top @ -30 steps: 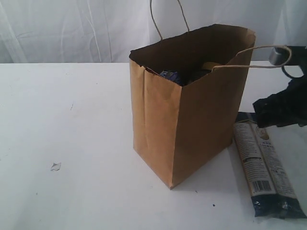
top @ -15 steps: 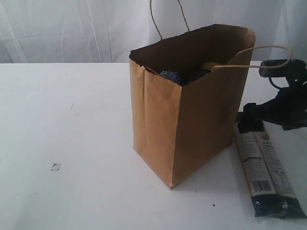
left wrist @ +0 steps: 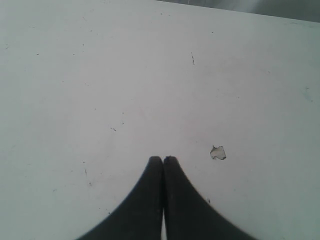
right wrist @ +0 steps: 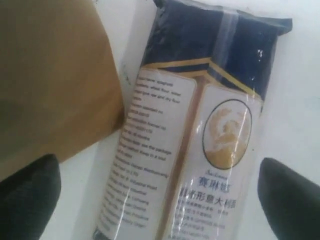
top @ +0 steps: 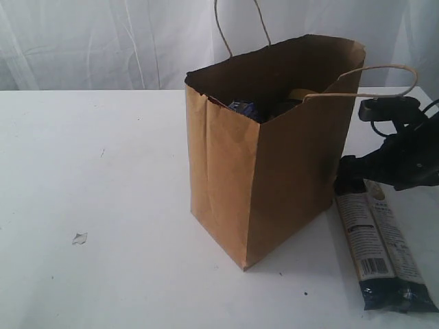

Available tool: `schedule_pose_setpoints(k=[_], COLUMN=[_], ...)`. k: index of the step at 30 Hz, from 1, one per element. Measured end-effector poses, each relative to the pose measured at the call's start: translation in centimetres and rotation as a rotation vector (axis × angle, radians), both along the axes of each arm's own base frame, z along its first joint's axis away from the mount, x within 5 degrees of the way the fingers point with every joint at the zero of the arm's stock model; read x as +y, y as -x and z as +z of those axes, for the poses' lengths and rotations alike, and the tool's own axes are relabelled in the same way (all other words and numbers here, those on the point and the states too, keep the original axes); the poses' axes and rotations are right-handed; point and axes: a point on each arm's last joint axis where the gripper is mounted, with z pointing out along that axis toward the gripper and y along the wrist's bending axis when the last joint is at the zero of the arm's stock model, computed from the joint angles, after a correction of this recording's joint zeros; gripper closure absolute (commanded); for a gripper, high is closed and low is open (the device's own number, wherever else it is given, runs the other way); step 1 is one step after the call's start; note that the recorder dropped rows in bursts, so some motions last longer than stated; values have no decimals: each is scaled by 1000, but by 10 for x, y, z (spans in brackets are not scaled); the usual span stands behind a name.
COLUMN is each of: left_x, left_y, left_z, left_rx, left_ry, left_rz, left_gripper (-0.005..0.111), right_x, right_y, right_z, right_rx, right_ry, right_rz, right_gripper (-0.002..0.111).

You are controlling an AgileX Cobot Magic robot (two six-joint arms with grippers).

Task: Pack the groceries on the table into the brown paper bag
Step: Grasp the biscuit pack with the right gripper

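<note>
One tall kraft-brown paper bag (top: 274, 151) is seen upright on the white tabletop (top: 103, 171), a long dark-blue-and-cream packet (top: 377, 253) laid beside it; the left gripper (left wrist: 163, 160) is shown pressed together above that tabletop; the right gripper (right wrist: 160, 200) is spread over the packet.

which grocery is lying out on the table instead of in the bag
The long dark-blue-and-cream packet, flat on the table beside the brown paper bag. The other groceries visible sit inside the bag; the right gripper hangs over this one, jaws open.
</note>
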Motion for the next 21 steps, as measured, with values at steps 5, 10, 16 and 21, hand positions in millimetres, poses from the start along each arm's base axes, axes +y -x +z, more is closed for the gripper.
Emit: schedule_pose_setpoints(k=[5,10,16,21], left_x=[0,0,0,0], left_y=[0,0,0,0], left_z=[0,0,0,0], left_rx=[0,0,0,0], left_ry=[0,0,0,0], left_rz=[0,0,0,0], left_gripper=[107,107,107,107], right_x=[-2,-5,2,9], right_y=[-10,-20,-23,-26], right_z=[-11,-19,-30,-40], right_rx=[-25,-75,-71,-66], right_ry=[28,62,75,85], right_rz=[-5,-17,9,29], right_gripper=[3,3,3,3])
